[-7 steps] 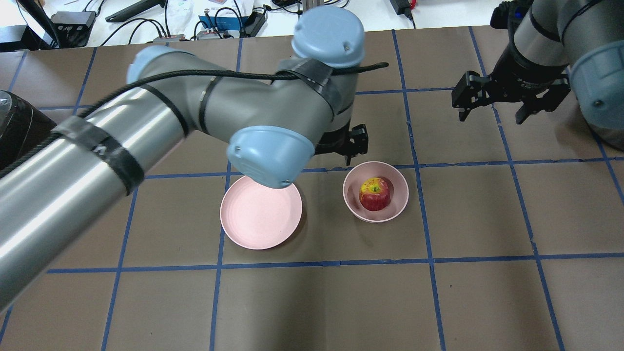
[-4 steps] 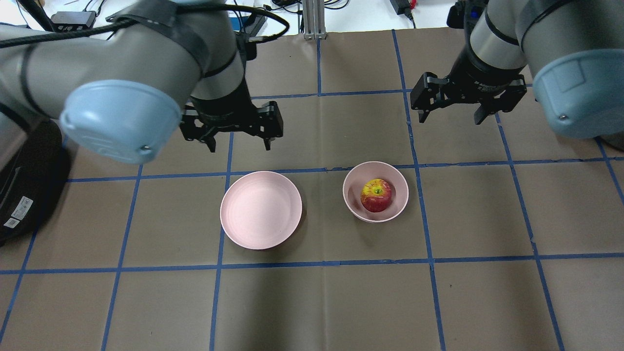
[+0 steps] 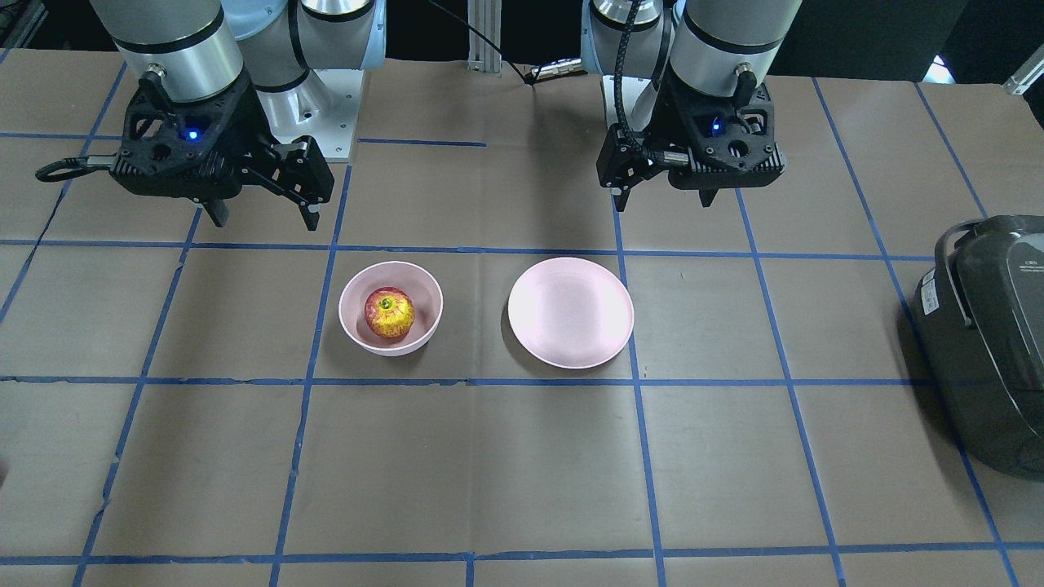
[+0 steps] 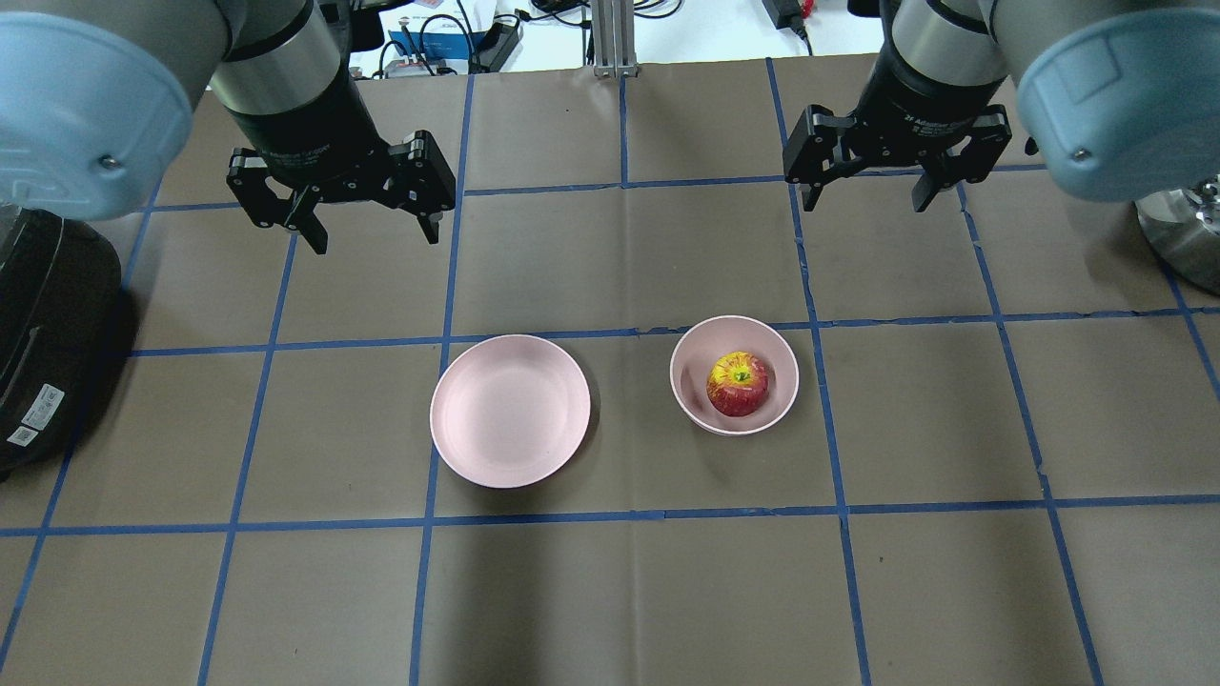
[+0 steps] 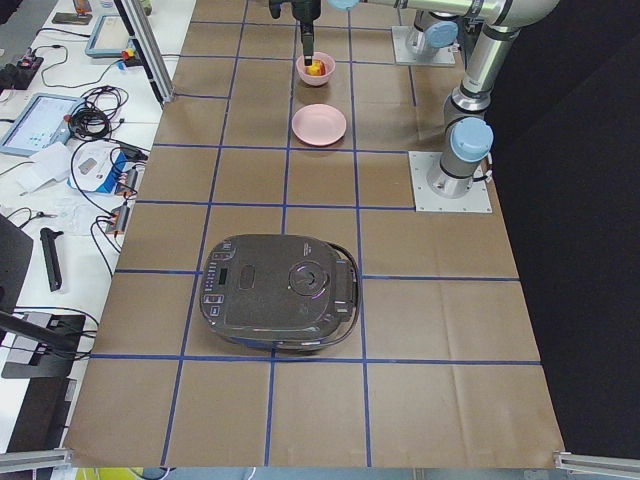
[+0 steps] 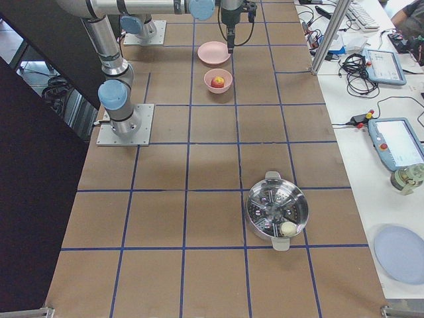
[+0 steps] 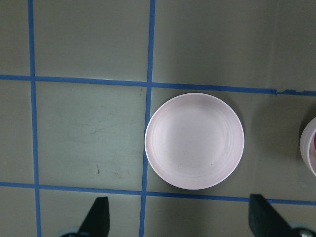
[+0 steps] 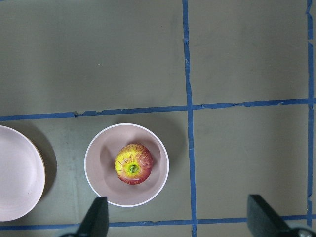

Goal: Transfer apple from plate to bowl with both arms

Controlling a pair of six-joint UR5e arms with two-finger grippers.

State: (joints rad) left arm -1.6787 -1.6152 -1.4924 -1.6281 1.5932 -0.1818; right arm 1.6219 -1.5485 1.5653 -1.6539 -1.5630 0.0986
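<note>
The apple [image 4: 737,384] lies in the bowl [image 4: 688,381], stem dimple up; it also shows in the front view [image 3: 389,313] and the right wrist view [image 8: 133,164]. The plate [image 4: 510,410] sits bare to the bowl's left, seen also in the left wrist view [image 7: 194,140]. My left gripper [image 4: 375,233] is open and empty, raised beyond the plate. My right gripper [image 4: 865,200] is open and empty, raised beyond the bowl and a little to its right. Neither gripper touches anything.
A black rice cooker [image 4: 38,333] stands at the table's left end. A steel steamer pot [image 6: 277,211] stands toward the right end. Side tables with cables and tablets [image 5: 45,115] run along the far edge.
My left arm has swung from beside the bowl back to the left, its gripper now beyond the plate. My right gripper has shifted left and upward in view. The apple stays in the bowl.
</note>
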